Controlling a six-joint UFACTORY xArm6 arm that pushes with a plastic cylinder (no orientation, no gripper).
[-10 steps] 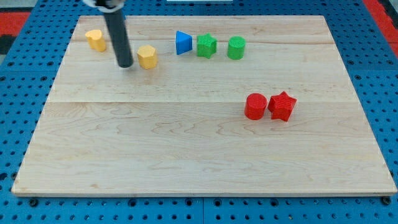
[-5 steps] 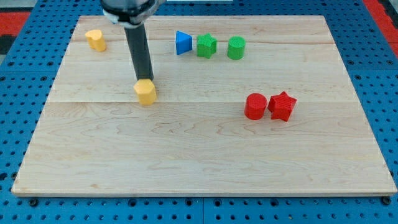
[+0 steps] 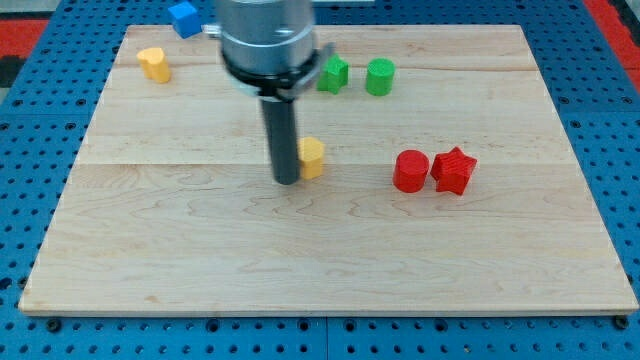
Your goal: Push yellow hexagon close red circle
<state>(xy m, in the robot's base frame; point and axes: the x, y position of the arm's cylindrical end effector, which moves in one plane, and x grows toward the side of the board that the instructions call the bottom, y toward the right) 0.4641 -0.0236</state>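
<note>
The yellow hexagon (image 3: 312,157) lies near the board's middle, partly hidden by my rod. My tip (image 3: 286,181) rests on the board, touching the hexagon's left side. The red circle (image 3: 410,171) lies to the hexagon's right, about a hundred pixels away. A red star (image 3: 453,170) touches the circle's right side.
A green star-like block (image 3: 334,73) and a green cylinder (image 3: 379,76) sit near the view's top. Another yellow block (image 3: 153,64) is at the top left. A blue block (image 3: 184,18) lies at the board's top edge. The wooden board (image 3: 330,250) sits on a blue pegboard.
My tip moved toward the camera and to the right, and the yellow hexagon slid right toward the red circle. The blue block by the green star is hidden behind my arm; one shows at the top edge.
</note>
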